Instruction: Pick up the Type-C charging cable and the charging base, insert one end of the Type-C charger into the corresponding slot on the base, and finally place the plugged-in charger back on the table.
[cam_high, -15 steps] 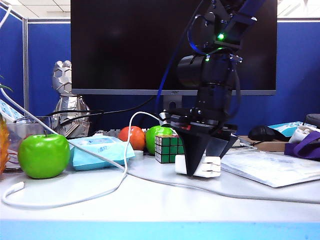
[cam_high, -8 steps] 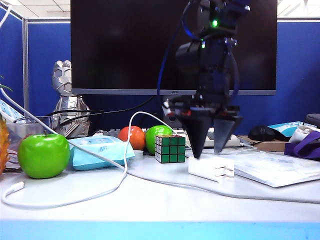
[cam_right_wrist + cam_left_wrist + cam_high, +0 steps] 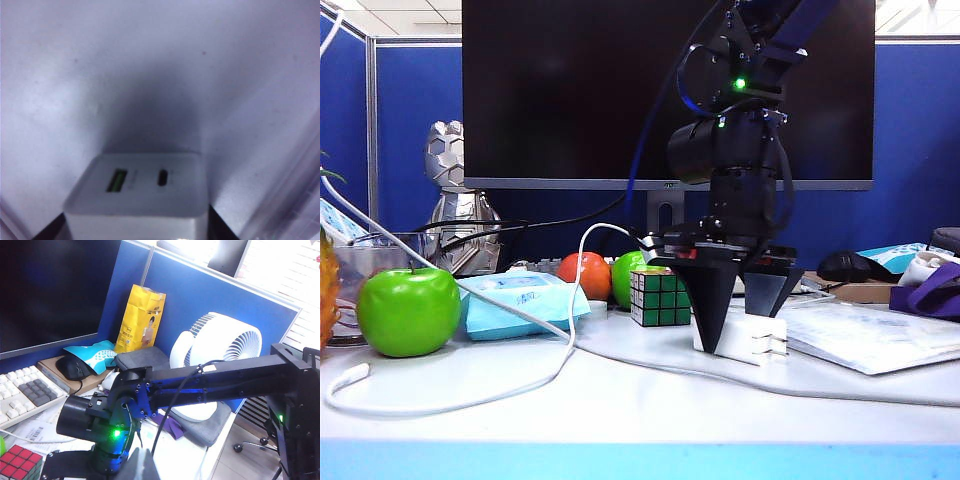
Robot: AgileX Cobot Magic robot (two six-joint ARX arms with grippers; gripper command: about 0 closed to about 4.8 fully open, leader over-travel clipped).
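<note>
We see the Type-C charging cable (image 3: 470,405) looping at seven o'clock on the table (image 3: 650,425). Centre, our right gripper (image 3: 740,310) straddles the charging base (image 3: 742,338), jaws wide. Our left gripper is unseen, closed.

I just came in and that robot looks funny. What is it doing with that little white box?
The right gripper has its fingers down around the charging base, which sits on the table beside the Rubik's cube. The Type-C charging cable lies loose, not plugged in. The left gripper is not seen.
</note>
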